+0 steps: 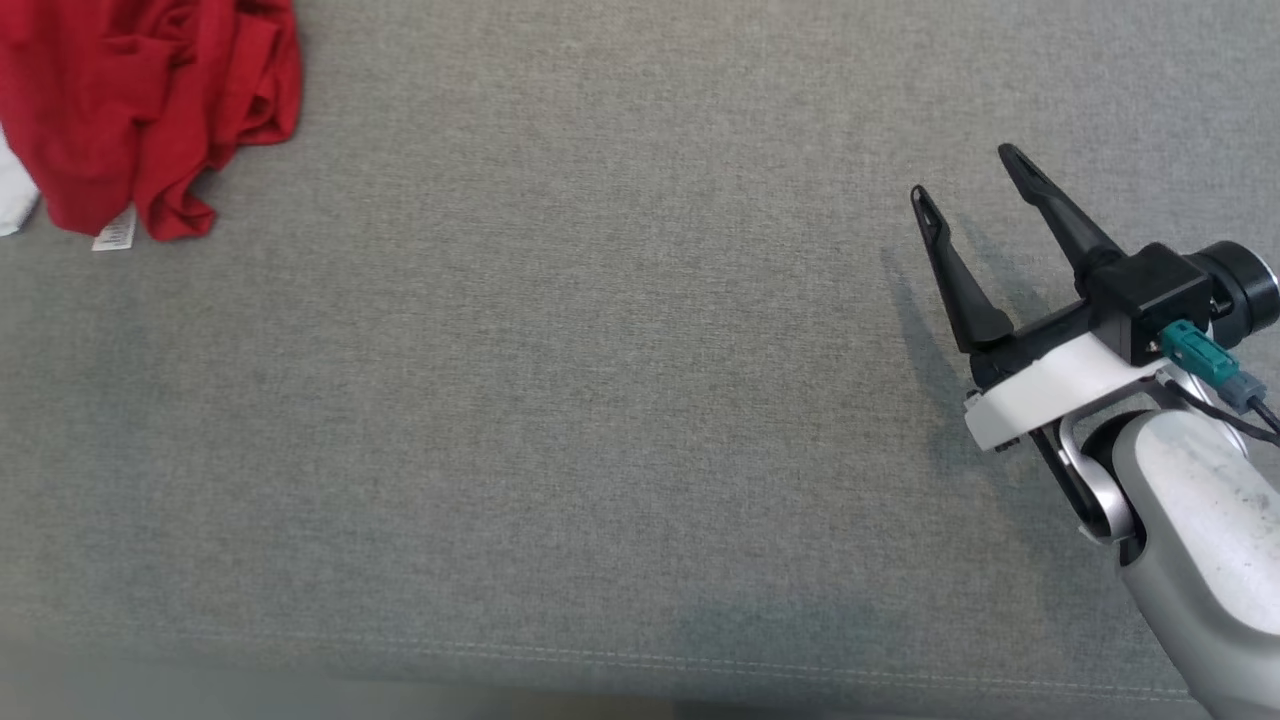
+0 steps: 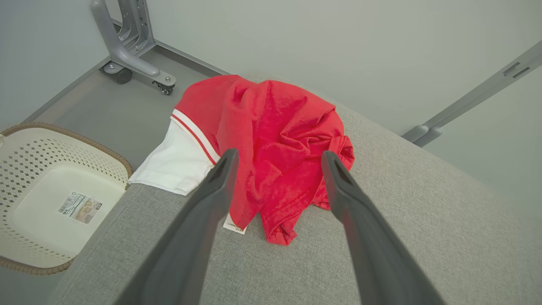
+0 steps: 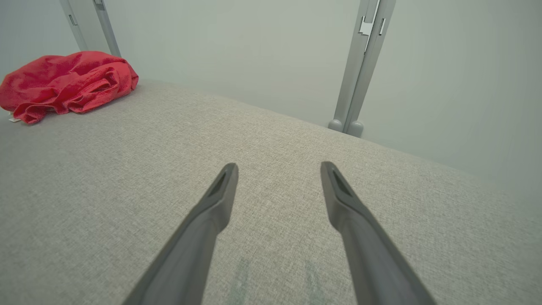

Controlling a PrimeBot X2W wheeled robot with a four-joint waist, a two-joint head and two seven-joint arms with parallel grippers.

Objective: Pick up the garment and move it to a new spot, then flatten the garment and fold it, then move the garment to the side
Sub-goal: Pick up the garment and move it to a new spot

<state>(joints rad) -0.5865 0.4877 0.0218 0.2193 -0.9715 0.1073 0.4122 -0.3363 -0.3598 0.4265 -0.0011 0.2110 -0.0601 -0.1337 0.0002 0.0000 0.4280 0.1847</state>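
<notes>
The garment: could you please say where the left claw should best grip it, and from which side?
Probably the garment at its bunched red top, from above: folds pile high there, and the open left claw points at it.

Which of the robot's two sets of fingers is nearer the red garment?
The left fingers: the red garment lies just beyond their tips, while the right fingers are far across the grey cushion.

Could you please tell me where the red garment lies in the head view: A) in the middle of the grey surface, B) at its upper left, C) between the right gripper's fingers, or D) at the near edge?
B: the crumpled red garment sits at the grey surface's upper left, well apart from the open right gripper.
</notes>
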